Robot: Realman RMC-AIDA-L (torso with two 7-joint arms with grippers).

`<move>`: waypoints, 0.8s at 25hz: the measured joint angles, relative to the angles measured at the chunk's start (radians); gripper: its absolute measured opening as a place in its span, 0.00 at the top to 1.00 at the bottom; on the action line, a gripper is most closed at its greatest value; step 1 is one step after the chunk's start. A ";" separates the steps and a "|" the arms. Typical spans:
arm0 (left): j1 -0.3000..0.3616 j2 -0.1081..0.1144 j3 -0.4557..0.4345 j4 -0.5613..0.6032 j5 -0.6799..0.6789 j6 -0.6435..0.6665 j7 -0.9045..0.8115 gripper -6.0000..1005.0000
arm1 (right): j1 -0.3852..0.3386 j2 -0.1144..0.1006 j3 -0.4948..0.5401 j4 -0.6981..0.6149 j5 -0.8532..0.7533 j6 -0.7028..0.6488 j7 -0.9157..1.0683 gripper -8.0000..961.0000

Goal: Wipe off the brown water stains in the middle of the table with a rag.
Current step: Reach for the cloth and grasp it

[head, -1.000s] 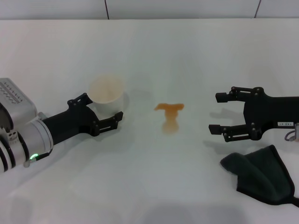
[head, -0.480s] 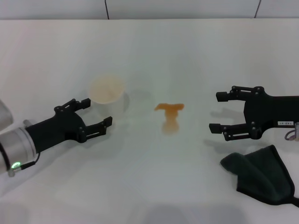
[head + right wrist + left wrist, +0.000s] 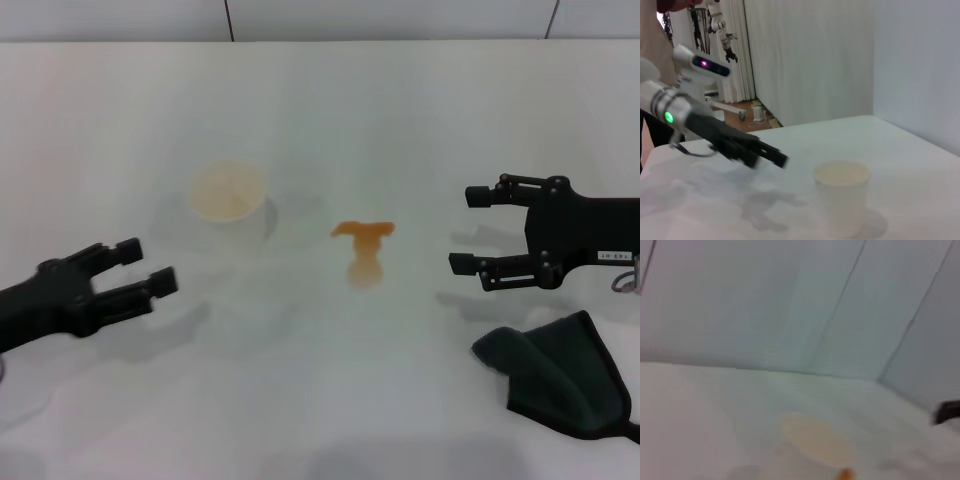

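right gripper point(image 3: 468, 229) jaws wide, behind rag point(image 3: 560, 372) | left gripper point(image 3: 142, 268) jaws wide, empty | risk: wiping the stains point(image 3: 364, 248) may knock cup point(image 3: 231, 203)

The brown water stains point(image 3: 364, 249) lay in the middle of the table point(image 3: 400, 110). A cup point(image 3: 230, 205) stood on the table just left of them. The rag point(image 3: 560, 373) lay near the table's front right corner. The right gripper point(image 3: 477, 230) was behind the rag, by the right edge. The left gripper point(image 3: 146, 264) was by the left edge, in front of the cup.
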 joint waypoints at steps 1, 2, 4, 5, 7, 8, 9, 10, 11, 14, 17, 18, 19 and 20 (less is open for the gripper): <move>-0.004 0.009 0.000 -0.024 0.009 0.052 -0.028 0.11 | 0.000 0.000 0.000 -0.001 0.001 0.001 0.000 0.11; -0.009 0.019 0.000 -0.044 0.017 0.097 -0.058 0.11 | 0.000 -0.001 0.000 -0.002 0.001 0.002 0.001 0.11; -0.025 0.041 0.000 -0.070 0.026 0.145 -0.120 0.11 | 0.002 -0.001 0.000 -0.003 0.001 0.004 0.001 0.11; -0.039 0.055 0.001 -0.074 0.040 0.150 -0.147 0.11 | 0.002 -0.001 0.000 -0.003 0.001 0.004 0.001 0.11; -0.081 0.085 0.001 -0.072 0.093 0.153 -0.196 0.11 | 0.001 -0.001 0.000 -0.003 0.001 0.006 0.001 0.11; -0.112 0.099 0.001 -0.069 0.129 0.153 -0.216 0.11 | 0.001 -0.001 0.000 -0.003 0.001 0.006 0.001 0.11; -0.141 0.111 0.002 -0.067 0.167 0.154 -0.236 0.11 | 0.002 -0.001 0.000 -0.003 0.001 0.006 0.001 0.11; -0.166 0.118 0.002 -0.067 0.192 0.154 -0.249 0.11 | 0.004 -0.001 0.000 -0.003 0.001 0.006 0.002 0.11; -0.210 0.128 0.002 -0.067 0.241 0.154 -0.268 0.11 | 0.005 -0.001 0.000 -0.002 0.001 0.007 0.002 0.11; -0.332 0.147 0.002 -0.072 0.363 0.156 -0.297 0.11 | 0.006 0.000 0.000 0.001 0.001 0.007 0.004 0.11; -0.424 0.153 0.002 -0.080 0.451 0.156 -0.304 0.11 | 0.006 0.000 0.000 0.004 0.001 0.007 0.006 0.11; -0.456 0.154 0.002 -0.087 0.480 0.153 -0.307 0.11 | 0.005 0.001 0.000 0.004 0.001 0.007 0.007 0.11; -0.485 0.154 0.002 -0.096 0.506 0.150 -0.309 0.11 | 0.004 0.001 0.000 0.004 0.001 0.007 0.007 0.11; -0.510 0.153 0.002 -0.109 0.531 0.148 -0.312 0.11 | 0.004 0.001 0.000 0.004 0.001 0.007 0.007 0.11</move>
